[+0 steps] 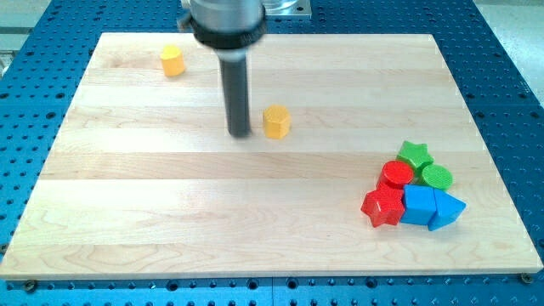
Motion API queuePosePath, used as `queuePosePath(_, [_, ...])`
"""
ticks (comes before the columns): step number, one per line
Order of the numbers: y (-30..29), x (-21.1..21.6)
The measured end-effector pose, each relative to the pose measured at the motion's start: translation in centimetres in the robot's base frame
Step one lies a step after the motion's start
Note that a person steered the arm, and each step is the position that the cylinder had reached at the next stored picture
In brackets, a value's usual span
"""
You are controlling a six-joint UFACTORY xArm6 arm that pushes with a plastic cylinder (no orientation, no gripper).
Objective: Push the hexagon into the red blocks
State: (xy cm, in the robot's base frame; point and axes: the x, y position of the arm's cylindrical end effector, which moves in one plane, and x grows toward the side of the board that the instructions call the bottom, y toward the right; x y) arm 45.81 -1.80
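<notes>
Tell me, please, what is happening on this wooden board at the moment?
A robot arm ending in a dark rod is pushing blocks across the wooden board. My tip sits just to the view's left of a yellow hexagon block, close beside it. The red cylinder block and red star block lie far off at the view's lower right, clustered with green and blue blocks. Another yellow block rests near the top left.

No readable text, label, number or sign appears on anything here.
</notes>
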Motion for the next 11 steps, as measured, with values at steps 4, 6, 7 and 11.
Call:
queuePosePath(4, [3.7,-3.9])
queuePosePath(6, [5.9,-2.3])
queuePosePath(7, [5.2,-7.3])
queuePosePath(11, [11.5,2.4])
